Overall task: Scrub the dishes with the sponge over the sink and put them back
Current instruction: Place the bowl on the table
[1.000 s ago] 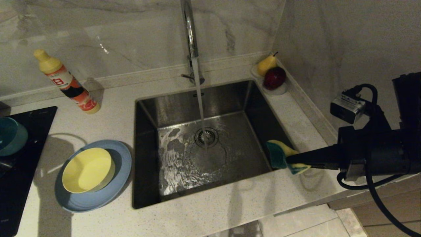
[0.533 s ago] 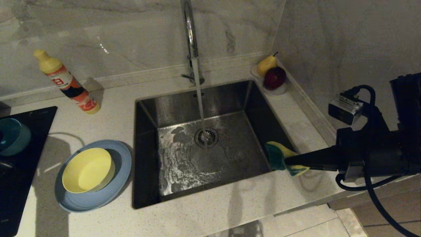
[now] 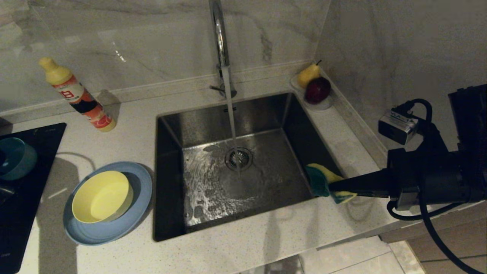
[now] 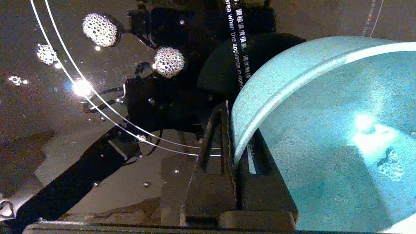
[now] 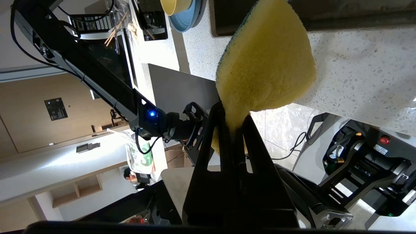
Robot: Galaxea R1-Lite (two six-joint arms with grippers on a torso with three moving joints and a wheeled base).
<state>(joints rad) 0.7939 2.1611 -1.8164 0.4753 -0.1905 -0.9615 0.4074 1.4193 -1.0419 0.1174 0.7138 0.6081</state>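
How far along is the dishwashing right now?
Early or midway. In hand: the right hand pinches the sponge at the sink edge, and the left hand grips the teal bowl's rim over the cooktop. Left: the yellow bowl sits in the plate, untouched.

A home kitchen is shown: a stainless steel sink (image 3: pixel 236 167) is set into a pale speckled countertop (image 3: pixel 247 247) beneath a tall chrome tap (image 3: pixel 220 38) (water running), with marble-look walls, a black cooktop (image 3: pixel 23 213), a detergent bottle (image 3: pixel 78 95) and fruit in the corner.
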